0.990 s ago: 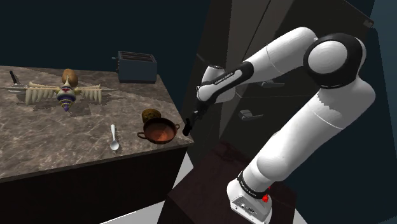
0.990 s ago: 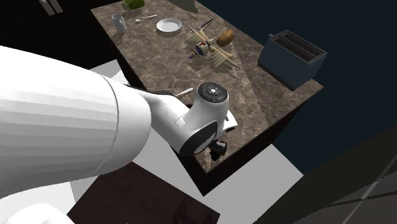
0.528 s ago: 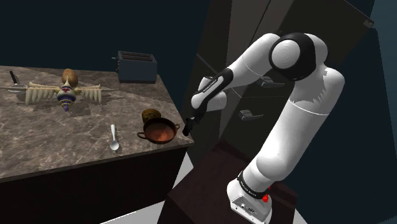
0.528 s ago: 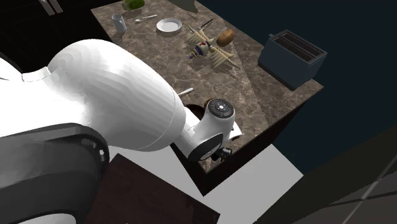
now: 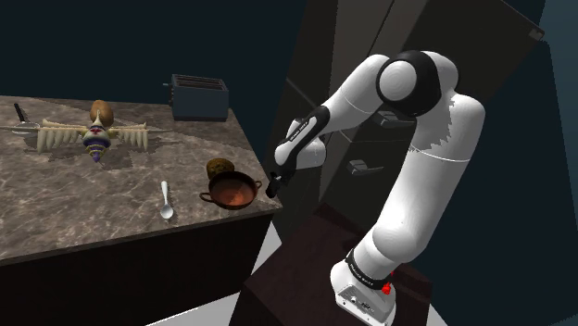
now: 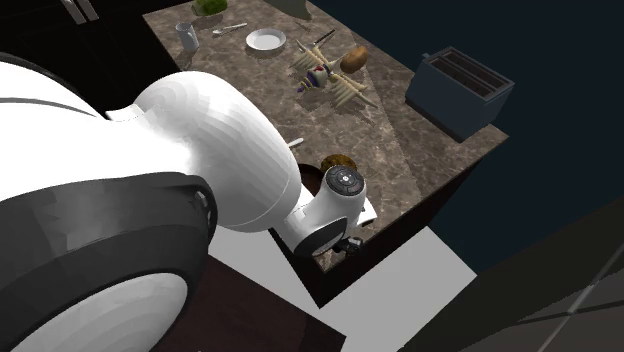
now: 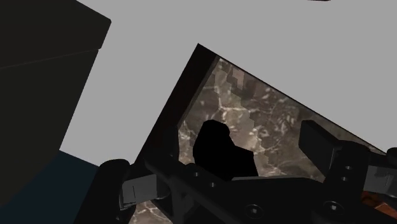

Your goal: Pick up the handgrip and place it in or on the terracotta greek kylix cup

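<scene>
The terracotta kylix cup [image 5: 233, 191], a red-brown bowl with two side handles, stands near the marble counter's front corner. Just behind it lies a knobbly brown lump [image 5: 219, 168] [image 6: 338, 160]. Far back lies a cream thing with comb-like wings and a purple middle [image 5: 93, 137] [image 6: 325, 75]. I cannot tell which of these two is the handgrip. My gripper [image 5: 272, 185] [image 6: 348, 243] [image 7: 216, 153] hangs over the counter's corner, beside the cup, pointing down. It is open. A black shape on the marble shows between the fingers and touches neither.
A dark toaster [image 5: 198, 97] [image 6: 460, 92] stands at the counter's back corner. A white spoon [image 5: 166, 200] lies to the shoulder view's left of the cup. A white plate [image 6: 265, 40] and a mug [image 6: 186, 37] sit far off. A dark cabinet with handles [image 5: 366, 168] stands behind the arm.
The arm's elbow has swung toward the counter, folding the arm more upright. The gripper has stayed at the counter's corner, and nothing on the counter has moved.
</scene>
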Available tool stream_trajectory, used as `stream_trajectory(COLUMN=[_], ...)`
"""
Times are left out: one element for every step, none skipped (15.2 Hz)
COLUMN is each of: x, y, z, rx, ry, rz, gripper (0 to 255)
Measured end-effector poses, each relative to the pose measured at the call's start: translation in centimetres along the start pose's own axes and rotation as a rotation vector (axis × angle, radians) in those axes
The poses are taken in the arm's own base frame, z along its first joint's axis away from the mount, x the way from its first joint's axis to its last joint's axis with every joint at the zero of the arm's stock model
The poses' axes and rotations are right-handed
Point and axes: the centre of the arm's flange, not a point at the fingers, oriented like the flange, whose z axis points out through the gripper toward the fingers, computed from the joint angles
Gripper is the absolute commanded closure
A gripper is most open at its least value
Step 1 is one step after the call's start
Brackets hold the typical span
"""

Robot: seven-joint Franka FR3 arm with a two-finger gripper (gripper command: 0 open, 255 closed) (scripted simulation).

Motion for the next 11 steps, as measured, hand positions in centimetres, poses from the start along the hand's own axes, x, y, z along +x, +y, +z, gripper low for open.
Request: stream_trajectory(x=[0.00,0.00,0.00,0.00,0.00,0.00,0.00,0.00,0.00,0.00,0.00], y=[0.00,-0.01,-0.01,-0.01,-0.01,-0.01,-0.01,-0.01,-0.01,-0.01,-0.01], z=[0.03,0.04,0.05,0.05,0.05,0.05,0.05,0.05,0.05,0.05,0.05], rx=[0.000,0.000,0.000,0.000,0.000,0.000,0.000,0.000,0.000,0.000,0.000], ry=[0.000,0.000,0.000,0.000,0.000,0.000,0.000,0.000,0.000,0.000,0.000], rz=[0.000,0.000,0.000,0.000,0.000,0.000,0.000,0.000,0.000,0.000,0.000], gripper=[0,0,0,0,255,255,255,255,255,255,255])
